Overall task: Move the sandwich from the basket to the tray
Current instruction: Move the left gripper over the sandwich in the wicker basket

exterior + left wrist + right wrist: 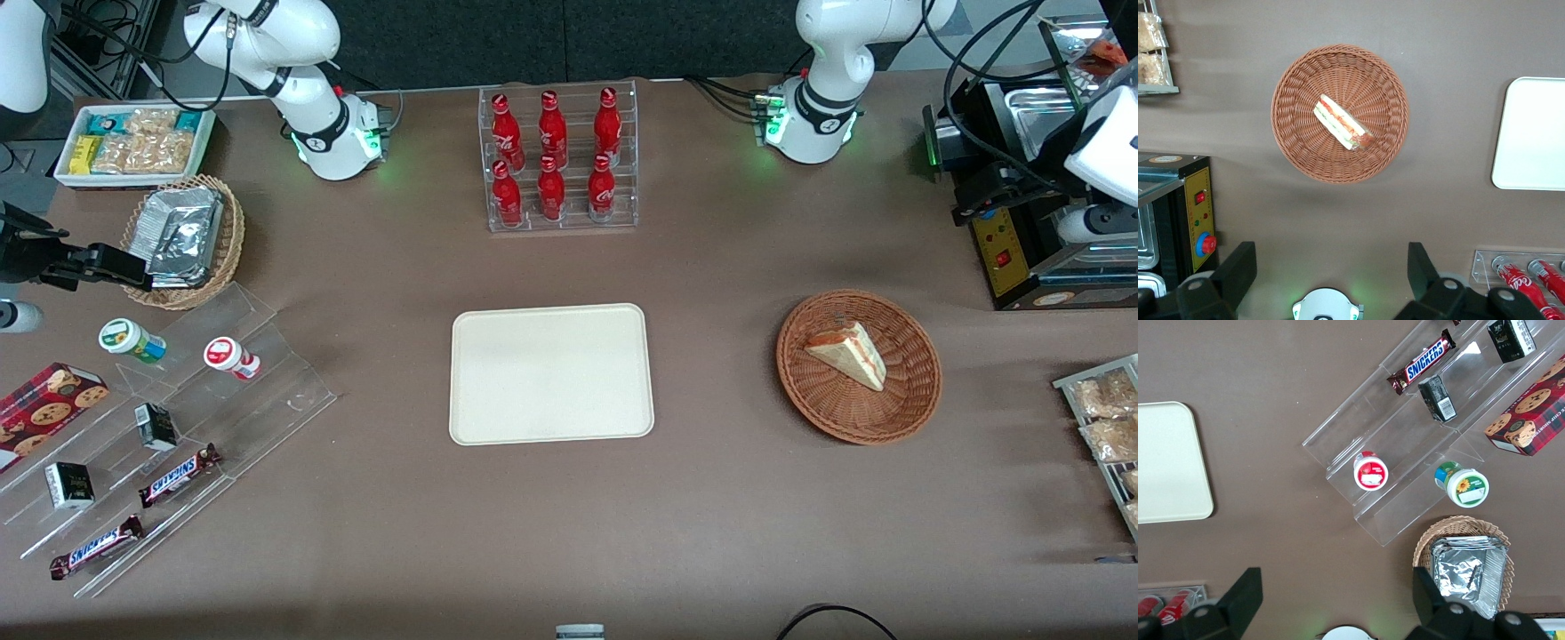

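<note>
A: Front view, nearest things first. Roughly level with each other: flat rectangular cream-white plastic tray (551, 373), nothing on it, and, toward the working arm's end of the table, round shallow reddish-brown woven wicker basket (805, 391). Well apart, only brown tabletop between.

B: And in the basket?

A: Small triangular wedge of pale cream bread, the sandwich (849, 354), about central on the weave. Red-pink and yellow filling stripe along the cut edge, turned upward in the left wrist view. Touching only the wicker.

B: Farther off?

A: Clear rack of red bottles (560, 160), farther from the front camera than the tray. Then the left gripper (1330, 252): hangs high above the table, not yet over the basket, black fingers (1238, 267) spread wide, nothing held.

B: Handling, at a guess?

A: Probably light, soft, easily crushed. Layers likely to slip apart or shed filling under a hard squeeze.

B: Where to take hold, then?

A: Best across the two broad bread faces, around mid-length of the wedge, not at the thin tip. Presses the layers together instead of prying them open. Gentle closing, just enough to lift clear of the rim.
</note>
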Robot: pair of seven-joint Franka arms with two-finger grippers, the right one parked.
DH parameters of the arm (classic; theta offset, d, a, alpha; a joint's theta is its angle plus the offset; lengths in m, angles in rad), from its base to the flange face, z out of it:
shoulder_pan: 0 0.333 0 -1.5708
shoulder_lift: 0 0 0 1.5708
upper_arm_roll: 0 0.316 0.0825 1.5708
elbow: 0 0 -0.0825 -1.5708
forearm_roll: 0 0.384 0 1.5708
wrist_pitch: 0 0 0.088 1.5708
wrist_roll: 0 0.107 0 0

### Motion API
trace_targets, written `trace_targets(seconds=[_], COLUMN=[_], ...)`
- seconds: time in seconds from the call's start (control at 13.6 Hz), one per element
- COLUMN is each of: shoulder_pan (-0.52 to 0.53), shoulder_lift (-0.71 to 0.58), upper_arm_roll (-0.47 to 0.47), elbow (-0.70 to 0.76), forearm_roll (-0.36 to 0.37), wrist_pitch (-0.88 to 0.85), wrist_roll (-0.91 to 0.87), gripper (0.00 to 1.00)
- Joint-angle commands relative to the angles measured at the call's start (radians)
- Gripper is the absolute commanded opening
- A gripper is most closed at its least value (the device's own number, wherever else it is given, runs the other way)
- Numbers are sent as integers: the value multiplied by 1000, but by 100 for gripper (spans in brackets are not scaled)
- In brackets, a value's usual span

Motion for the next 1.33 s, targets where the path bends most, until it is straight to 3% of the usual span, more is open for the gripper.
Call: trace_targets(seconds=[0.0, 0.15, 0.37, 0.81, 1.1, 1.25], shoulder_pan=[-10, -13, -15, -32, -44, -46], shoulder_lift=[10, 41, 117, 199, 262, 276], upper_arm_roll=[9, 3, 3, -28, -26, -28], elbow=[27, 19, -2, -240, -271, -320], forearm_roll=[-11, 6, 9, 6, 11, 67], wrist_pitch=[-17, -6, 39, 458, 555, 605], wrist_roll=[14, -5, -193, -716, -866, -896], gripper=[100, 100, 100, 100, 100, 100])
